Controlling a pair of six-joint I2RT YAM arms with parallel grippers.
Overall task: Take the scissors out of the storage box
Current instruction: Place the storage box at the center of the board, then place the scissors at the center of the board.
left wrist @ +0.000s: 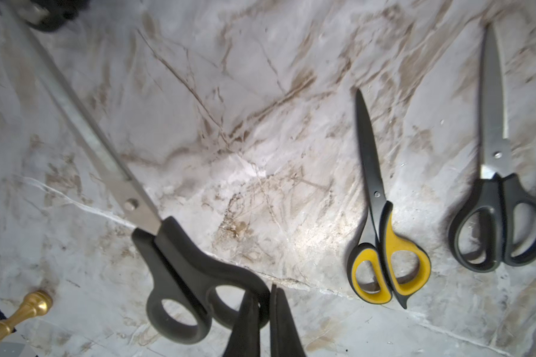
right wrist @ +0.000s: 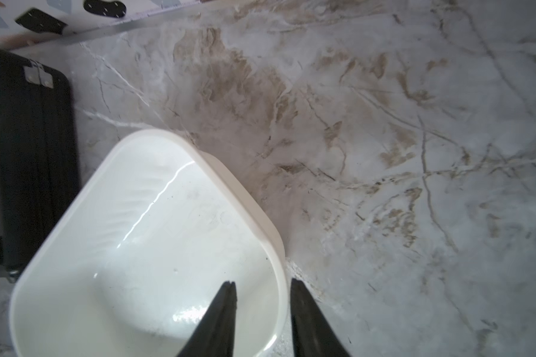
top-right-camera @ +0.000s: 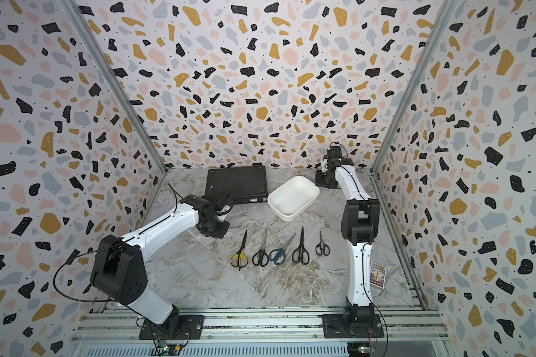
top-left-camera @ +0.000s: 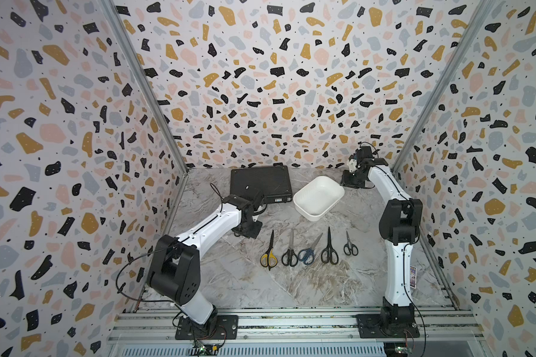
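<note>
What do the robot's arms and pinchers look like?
Both the left arm and right arm have smooth white shells with chunky black joints and black bases. Thin black cables run along them. The right arm has a small colourful card lying beside it. The left gripper and right gripper each have two black fingers tapering to points.

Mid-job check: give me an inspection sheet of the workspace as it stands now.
Surface: marble-pattern table, no spills seen.
Job's things: storage box empty; row of five scissors lying on the table; large black-handled scissors at the left pincer.
Clutter: black ribbed case beside the box; brass fitting; printed card by the right arm.
Grippers: left pincer shut on the large pair's handle loop; right pincer open, astride the box rim.
Cables: black cable loops off the left arm.
Surroundings: terrazzo-print walls; metal rails in front.
</note>
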